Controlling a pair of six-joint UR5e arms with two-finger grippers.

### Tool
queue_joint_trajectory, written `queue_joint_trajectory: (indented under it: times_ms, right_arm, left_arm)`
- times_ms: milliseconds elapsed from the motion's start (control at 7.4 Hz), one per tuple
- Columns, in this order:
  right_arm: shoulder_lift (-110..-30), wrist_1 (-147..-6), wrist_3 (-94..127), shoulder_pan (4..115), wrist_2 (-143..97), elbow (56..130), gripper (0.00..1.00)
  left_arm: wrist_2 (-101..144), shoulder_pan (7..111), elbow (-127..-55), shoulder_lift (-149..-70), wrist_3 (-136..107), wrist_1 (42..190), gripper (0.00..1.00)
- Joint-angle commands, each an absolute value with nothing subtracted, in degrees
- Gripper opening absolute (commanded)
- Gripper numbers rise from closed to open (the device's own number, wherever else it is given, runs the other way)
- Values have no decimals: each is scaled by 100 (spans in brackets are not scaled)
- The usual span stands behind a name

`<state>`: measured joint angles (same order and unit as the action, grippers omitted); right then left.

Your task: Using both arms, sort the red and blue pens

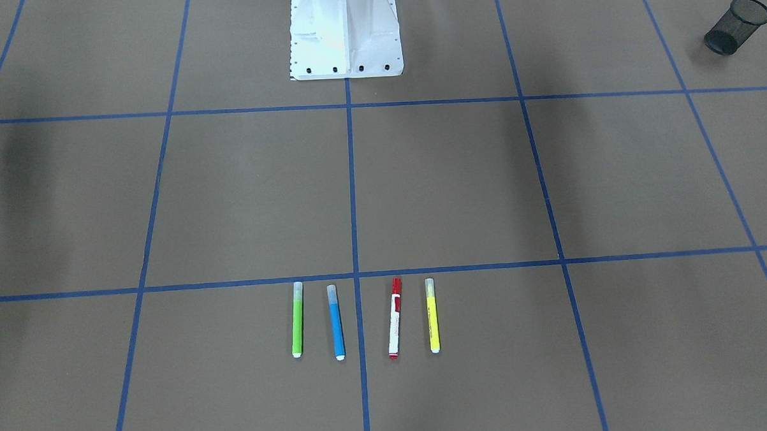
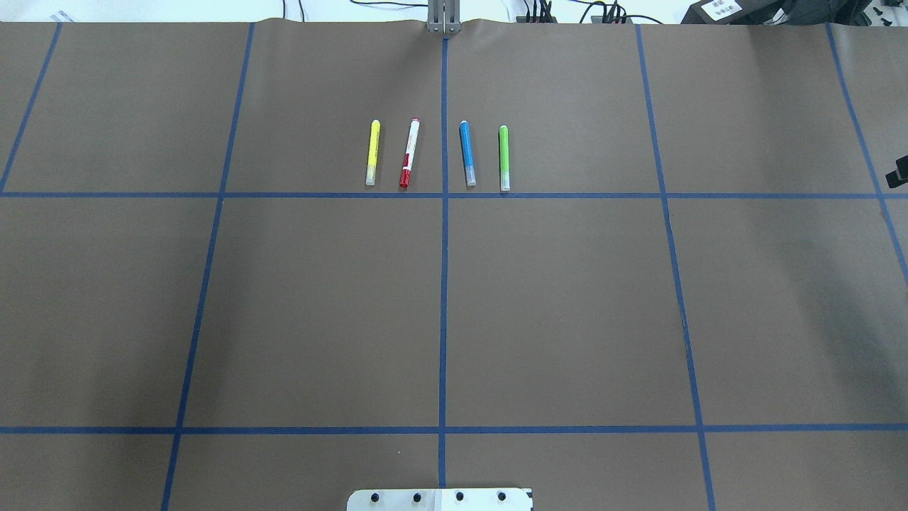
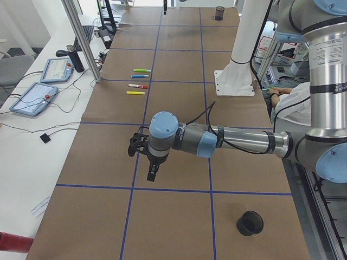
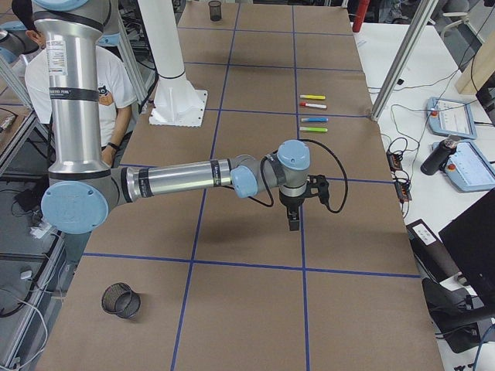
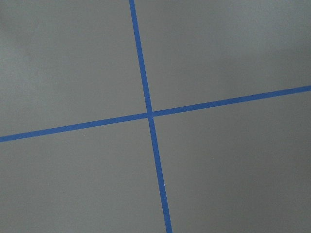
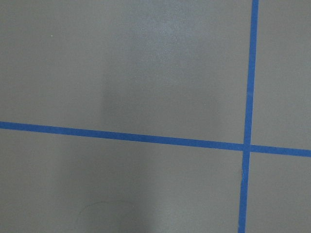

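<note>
- The front-facing camera is looking steeply down from across the table, catching the white pedestal (image 1: 345, 35) at the top and the red pen (image 1: 395, 318) and blue pen (image 1: 336, 322) low in view.
- The overhead camera is looking forward and down from behind the robot. It is sharing both pens and the pedestal's foot with the front view, turned the other way round.
- The left-end camera is looking along the table, with the left arm (image 3: 238, 141) near and large and the pens far off.
- The right-end camera is looking back from the opposite end, with the right arm (image 4: 178, 179) near.
- Both wrist cameras are pointing down at close range, each framing only a tape crossing (image 5: 149, 114) on the brown cover.
</note>
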<state>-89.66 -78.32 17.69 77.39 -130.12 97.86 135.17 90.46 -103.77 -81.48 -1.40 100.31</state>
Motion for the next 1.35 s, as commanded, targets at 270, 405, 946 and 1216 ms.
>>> queue_joint_trajectory:
  times_ms: [270, 405, 946, 1216]
  right_arm:
    - [-8965, -7831, 1784, 7743, -13017, 9782, 100]
    - [-8956, -7831, 1775, 7743, -13008, 9782, 100]
    - [-8974, -7831, 1837, 7743, -13052, 9782, 100]
    - [-8991, -7395, 1837, 7734, -13052, 9660, 100]
  left_arm:
    - [13526, 9053, -10319, -7982, -80, 10081, 100]
    - [13526, 9053, -10327, -7850, -79, 10333, 100]
    - [13526, 9044, -10301, -7840, -132, 10433, 100]
    - [13526, 9044, -10301, -7857, -132, 10424, 100]
